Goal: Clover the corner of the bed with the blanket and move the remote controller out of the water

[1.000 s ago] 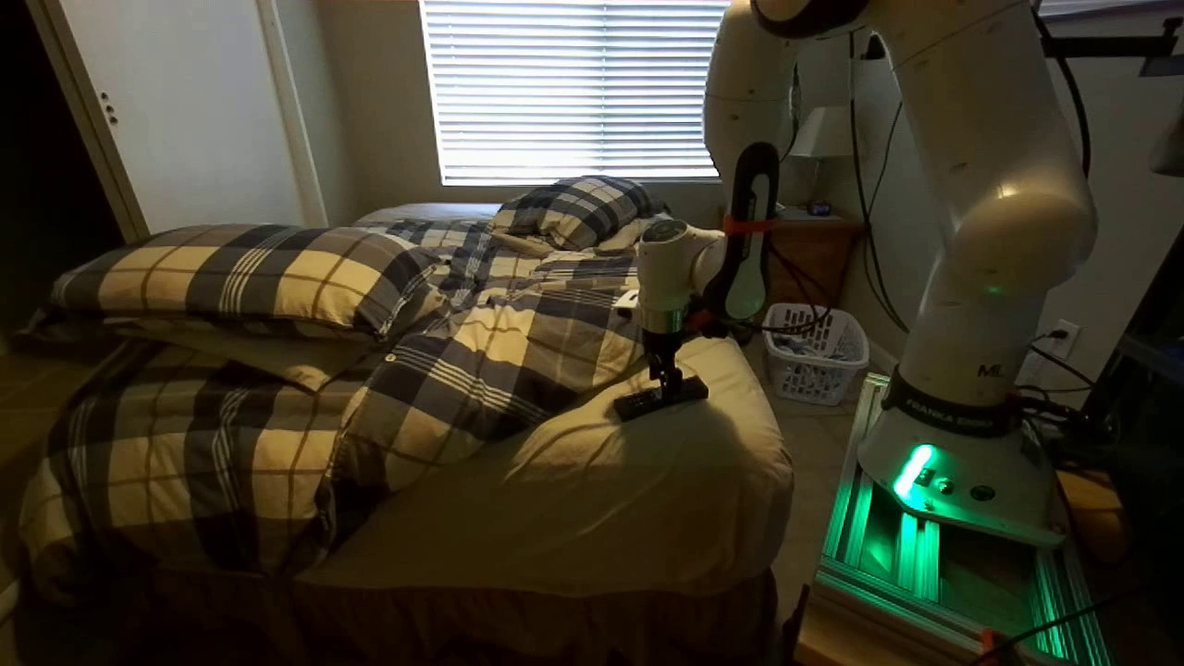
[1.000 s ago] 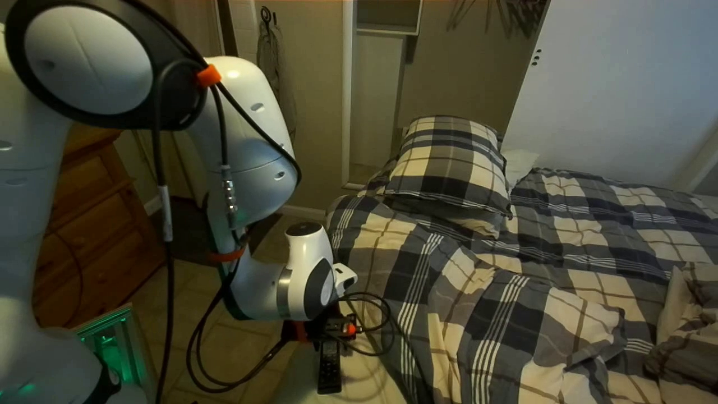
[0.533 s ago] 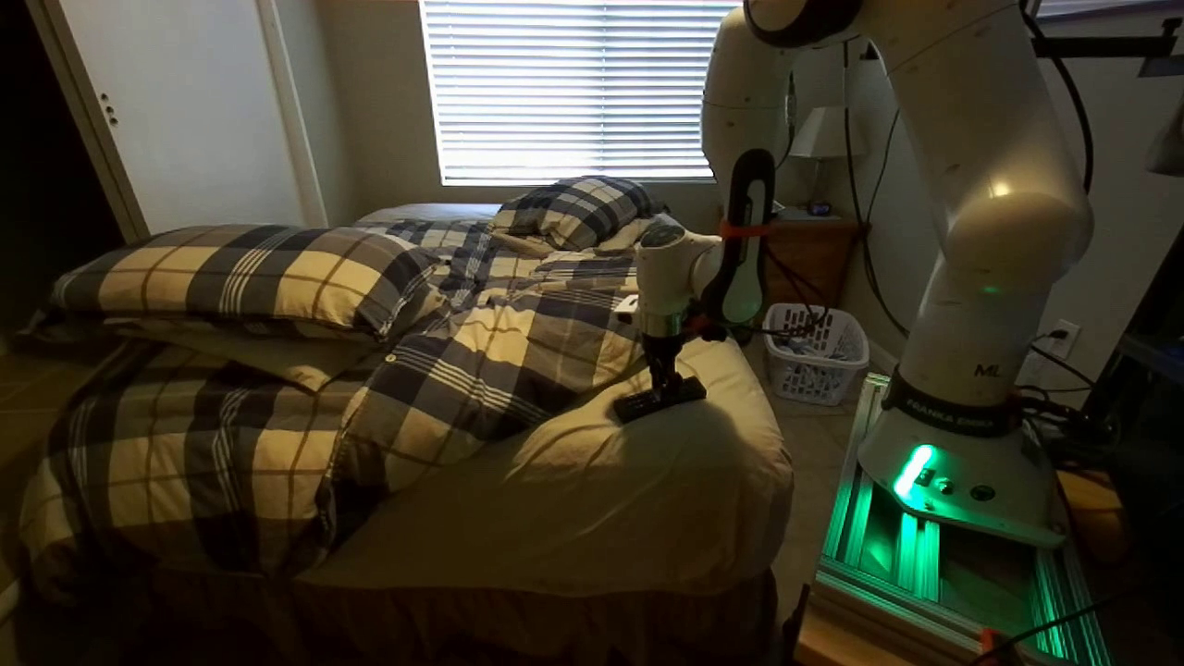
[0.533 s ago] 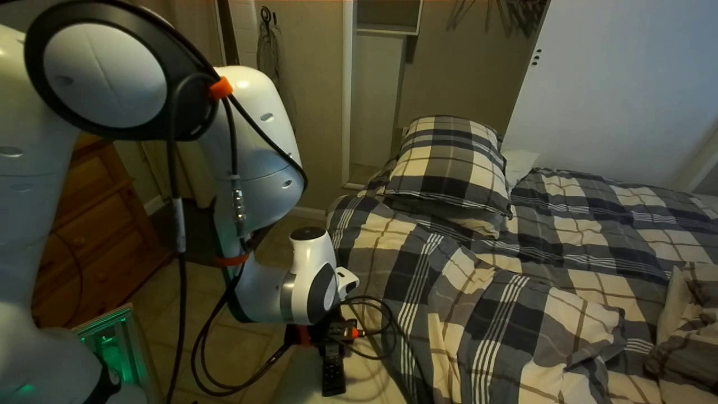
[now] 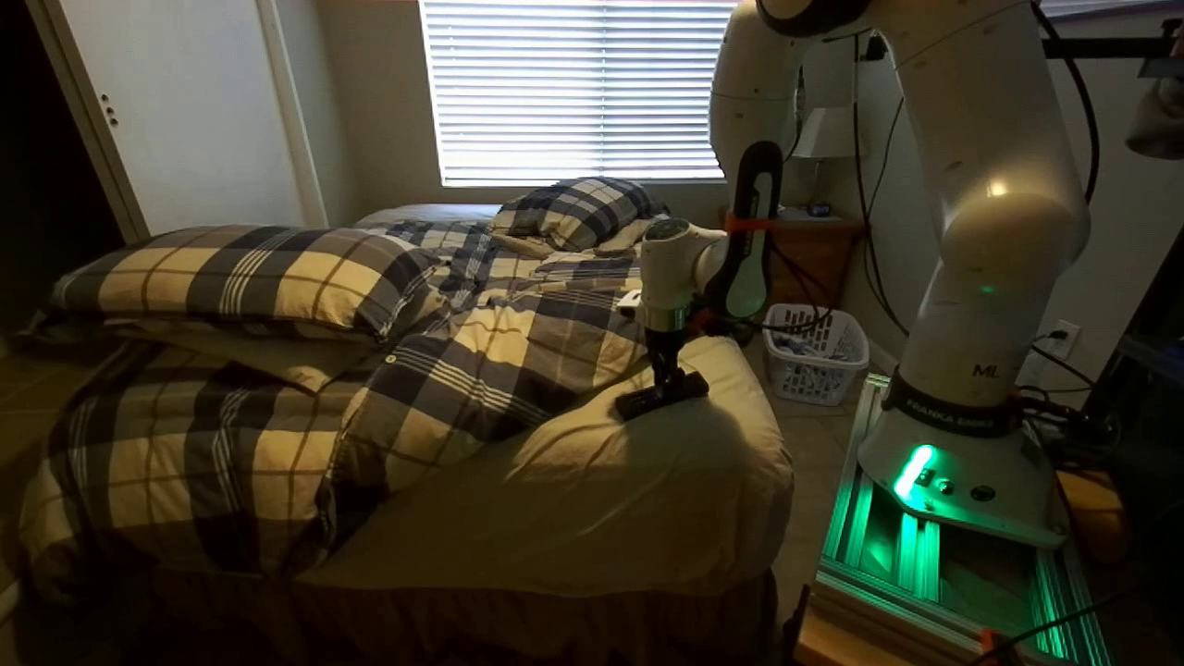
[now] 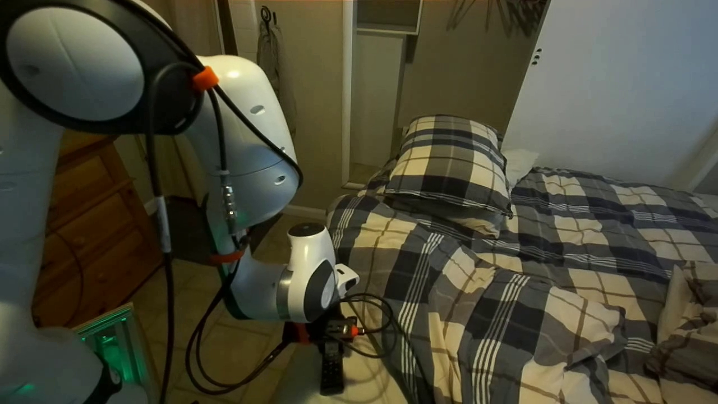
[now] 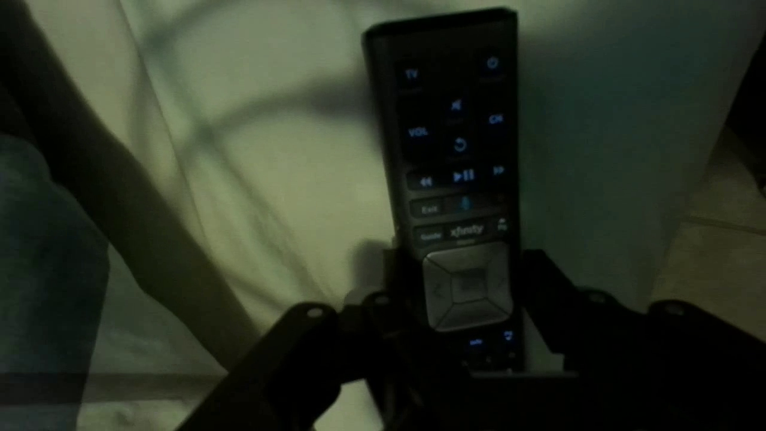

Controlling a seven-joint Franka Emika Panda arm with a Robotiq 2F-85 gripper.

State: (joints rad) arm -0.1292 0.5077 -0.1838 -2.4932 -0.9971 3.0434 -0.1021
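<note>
Exterior view, from left: blanket (image 5: 462, 388), yet to be drawn over; remote (image 5: 638, 404), apparently pinched in the gripper (image 5: 668, 387), touching or just above the sheet (image 5: 564, 472) (hard to tell), still to be taken clear; corner (image 5: 740, 453), wrinkled and uncovered; farther right in dim light, basket (image 5: 818, 370) on floor (image 5: 819, 435) near nightstand (image 5: 821, 247).

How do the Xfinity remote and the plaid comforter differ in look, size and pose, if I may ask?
Look: the Xfinity remote is mostly black with labelled buttons; the plaid comforter has navy, grey and cream checks.
Size: the remote is far smaller than the comforter.
Pose: the remote is straight and held between the fingers; the comforter lies in loose folds.
Both include dark areas.
</note>
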